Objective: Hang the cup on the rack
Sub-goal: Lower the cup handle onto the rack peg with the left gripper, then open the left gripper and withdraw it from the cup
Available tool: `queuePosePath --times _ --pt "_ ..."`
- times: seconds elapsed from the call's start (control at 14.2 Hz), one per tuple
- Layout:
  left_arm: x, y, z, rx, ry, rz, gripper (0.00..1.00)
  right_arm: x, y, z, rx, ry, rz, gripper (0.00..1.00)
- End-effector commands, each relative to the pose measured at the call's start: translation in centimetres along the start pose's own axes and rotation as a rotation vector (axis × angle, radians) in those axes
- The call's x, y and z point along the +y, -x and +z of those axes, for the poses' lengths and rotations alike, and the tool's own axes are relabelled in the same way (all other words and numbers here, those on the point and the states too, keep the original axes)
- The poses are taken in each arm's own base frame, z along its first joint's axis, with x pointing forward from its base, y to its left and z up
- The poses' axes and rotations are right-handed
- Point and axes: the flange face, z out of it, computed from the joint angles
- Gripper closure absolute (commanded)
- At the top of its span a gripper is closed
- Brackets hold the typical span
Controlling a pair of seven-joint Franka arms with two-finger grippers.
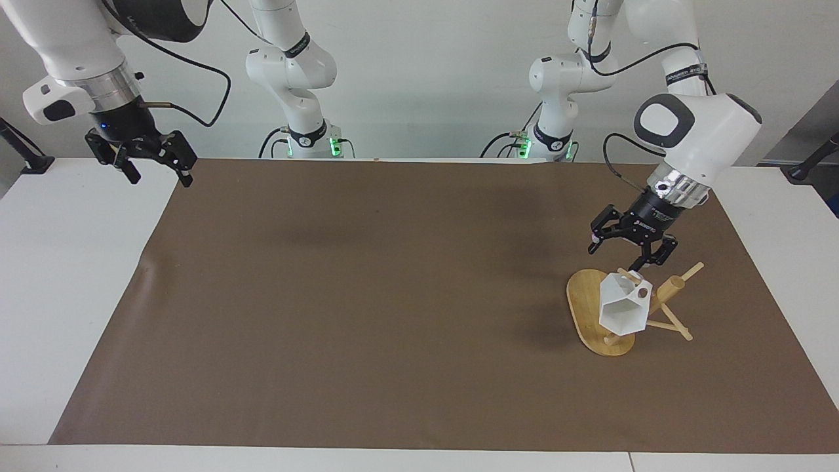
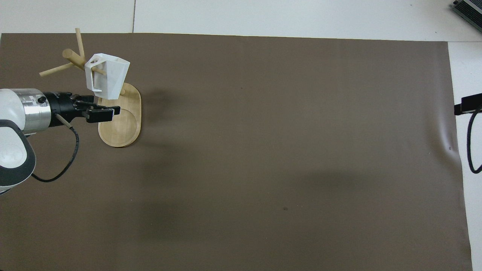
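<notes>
The white faceted cup (image 1: 619, 311) hangs by its handle hole on a peg of the bamboo rack (image 1: 583, 301), over the oval base. It also shows in the overhead view (image 2: 109, 75), with the rack's base (image 2: 120, 128) below it. My left gripper (image 1: 616, 257) is open and empty, up in the air just above the cup and clear of it; in the overhead view (image 2: 107, 112) it is over the base. My right gripper (image 1: 157, 172) is open and empty and waits over the mat's edge at the right arm's end.
A brown mat (image 1: 393, 295) covers most of the white table (image 1: 65, 275). The rack's post (image 1: 672, 286) and its other pegs stick out beside the cup, toward the left arm's end.
</notes>
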Motion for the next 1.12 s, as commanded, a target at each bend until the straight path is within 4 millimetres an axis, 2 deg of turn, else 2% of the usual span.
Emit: queuePosePath --times 0.0,0.35,0.49,0.77,1.05 --pt "-1.0 -0.4 -2.4 0.074 0.045 0.090 0.00 -0.4 0.6 0.0 -0.013 0.003 0.009 0.00" --pt "-1.6 1.5 -5.1 0.104 0.056 0.508 0.00 -1.4 0.5 0.0 -0.013 0.002 -0.010 0.00" --pt "-1.9 1.9 -5.3 0.112 0.040 0.713 0.00 -1.2 0.5 0.0 -0.013 0.001 -0.005 0.00" --pt "-2.3 1.1 -5.6 0.163 -0.067 1.126 0.00 -1.2 0.6 -0.1 -0.011 0.001 -0.006 0.00" --pt "-2.4 0.6 -7.3 0.282 -0.130 1.524 0.00 -1.2 0.6 -0.1 -0.011 0.001 -0.005 0.00"
